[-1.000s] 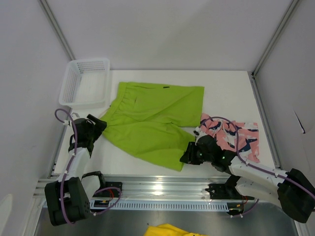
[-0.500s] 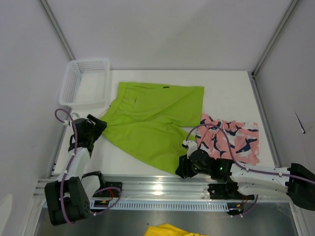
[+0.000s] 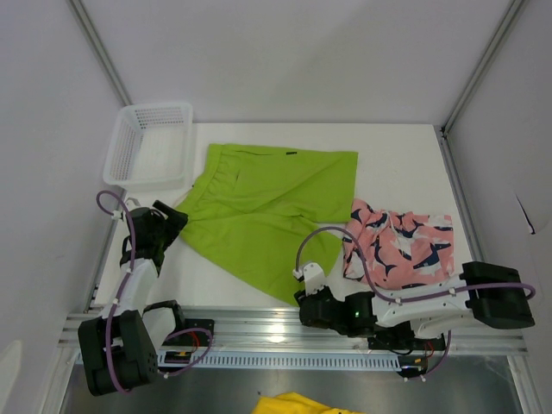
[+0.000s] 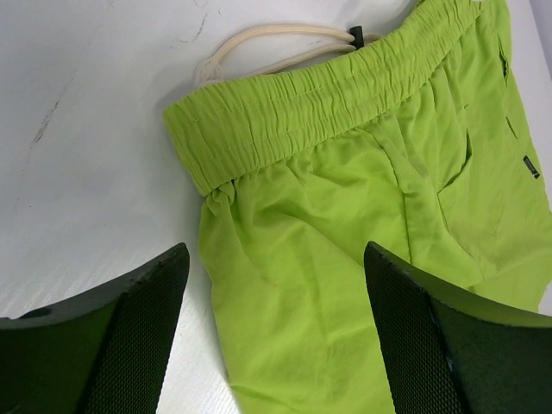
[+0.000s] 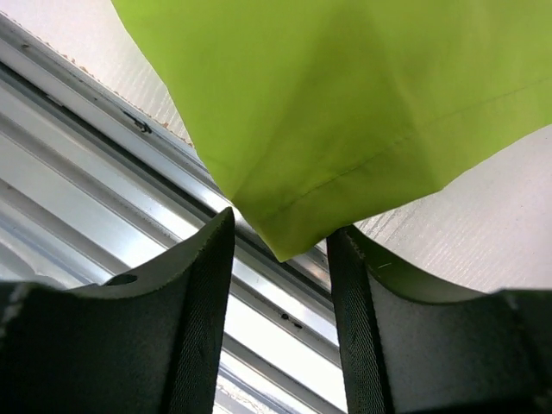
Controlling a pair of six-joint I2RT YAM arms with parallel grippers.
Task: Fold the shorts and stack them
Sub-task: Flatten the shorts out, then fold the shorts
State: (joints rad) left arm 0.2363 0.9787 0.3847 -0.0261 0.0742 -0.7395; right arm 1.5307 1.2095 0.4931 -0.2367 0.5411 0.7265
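Presently the right gripper (image 5: pixel 280 226) is low at the near edge of the table (image 3: pixel 397 164), jaws partway apart and not pinched. Between its fingers (image 5: pixel 181 328) sits the pointed hem corner of the lime green shorts (image 5: pixel 345 103). The cloth laps against both fingertips in the wrist view, but bare metal shows through the gap below the corner. No grip seen. The corner reaches the table's edge and shows against the aluminium rail (image 5: pixel 95 164).

Left gripper (image 4: pixel 274 259): jaws wide, nothing held. It hovers over the waistband end of the same shorts, on the table's left side. The elastic waistband is gathered. A cream drawstring (image 4: pixel 267 39) lies looped on the bare table just beyond it.

Overhead view: the green shorts lie spread flat across the middle of the table. The waistband is toward the left, one leg runs to the far right, and the other slants down to the near edge where the right gripper is.

The pink shorts (image 3: pixel 405 250), with a navy-and-white print, lie flat to the right, just beside the green near leg. Cannot tell whether the two touch. The right arm's purple cable arcs over their left part.

A white mesh basket (image 3: pixel 155 108) stands at the far left corner, its near corner just beside the green waistband.
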